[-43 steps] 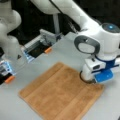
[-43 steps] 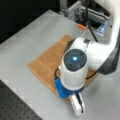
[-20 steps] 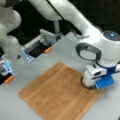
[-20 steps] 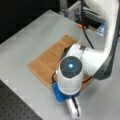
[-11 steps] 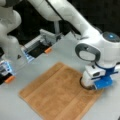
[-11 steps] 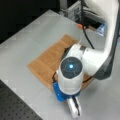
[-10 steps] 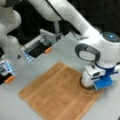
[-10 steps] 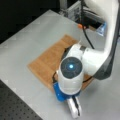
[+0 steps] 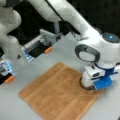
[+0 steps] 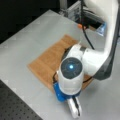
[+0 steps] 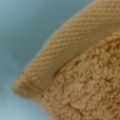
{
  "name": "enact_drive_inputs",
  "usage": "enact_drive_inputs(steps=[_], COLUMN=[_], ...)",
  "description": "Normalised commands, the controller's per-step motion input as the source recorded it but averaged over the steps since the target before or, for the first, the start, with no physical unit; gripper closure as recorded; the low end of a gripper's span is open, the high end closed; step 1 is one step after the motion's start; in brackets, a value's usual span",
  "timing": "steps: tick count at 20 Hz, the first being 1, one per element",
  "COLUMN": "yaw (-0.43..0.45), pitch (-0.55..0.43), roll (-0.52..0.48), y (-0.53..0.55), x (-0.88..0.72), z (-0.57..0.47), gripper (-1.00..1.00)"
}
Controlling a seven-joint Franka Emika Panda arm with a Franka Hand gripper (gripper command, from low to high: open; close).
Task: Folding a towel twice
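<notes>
Towel (image 9: 57, 93) lies flat and unfolded on the grey surface (image 9: 62, 51), spread out as one layer in both front views; no fold made yet as far as shows. Claw (image 9: 88, 86) is down at the towel's corner on a front view's right, fingers hidden under the wrist body, so cannot tell whether it is open or closed or has cloth in it. In a front view the arm's head covers that corner of the towel (image 10: 48, 62). Wrist view is filled by the corner itself: ribbed edge band (image 11: 75, 47) over fluffy pile, grey surface behind. Judgement: soft, light, limp fabric, will drape and sag when lifted, not slippery or fragile; the banded corner or hem is the firmest place to pinch.
</notes>
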Motion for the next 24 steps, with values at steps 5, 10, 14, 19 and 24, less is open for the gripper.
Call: enact_drive_inputs(steps=[5, 10, 14, 19, 24], yaw=[-0.118, -0.115, -0.114, -0.115, -0.122], pitch=[-0.151, -0.107, -0.065, -0.016, 0.032], roll=[-0.07, -0.095, -0.088, -0.07, -0.047], y=[-0.05, -0.02, 0.0, 0.0, 0.0], x=[0.06, -0.01, -0.05, -0.09, -0.13], z=[-0.1, -0.09, -0.11, -0.11, -0.12], gripper=[-1.0, -1.0, -1.0, 1.0, 1.0])
